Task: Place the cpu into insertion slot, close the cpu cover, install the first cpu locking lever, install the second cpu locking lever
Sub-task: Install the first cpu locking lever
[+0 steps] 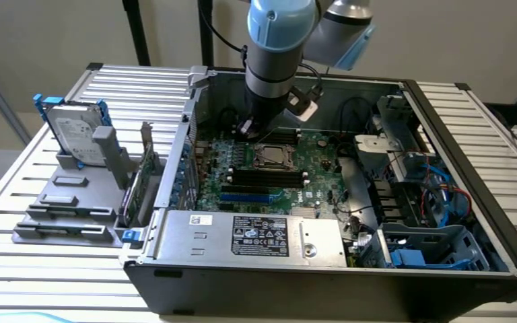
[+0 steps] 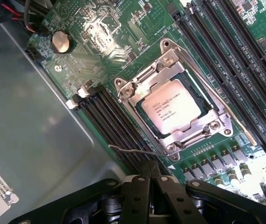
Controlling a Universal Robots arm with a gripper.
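Observation:
The cpu (image 2: 171, 111), a pale square chip, lies in the insertion slot (image 1: 270, 159) on the green board. The silvery cpu cover (image 2: 206, 125) lies down around it, and the chip shows through its window. One thin wire locking lever (image 2: 226, 100) runs along the socket's side next to the long memory slots. The other locking lever (image 2: 135, 150) sticks out free over the black slots, just ahead of my fingertips. My gripper (image 2: 154, 176) is shut with nothing in it. In the exterior view the gripper (image 1: 250, 130) hangs inside the case just behind the socket.
The open computer case (image 1: 474, 161) rests on a slatted metal table. Black memory slots (image 2: 226, 65) flank the socket. A power supply (image 1: 250, 232) fills the front, and a blue drive cage (image 1: 433, 245) with cables sits at the exterior view's right. A hard drive (image 1: 72, 134) stands on a grey rack outside the case.

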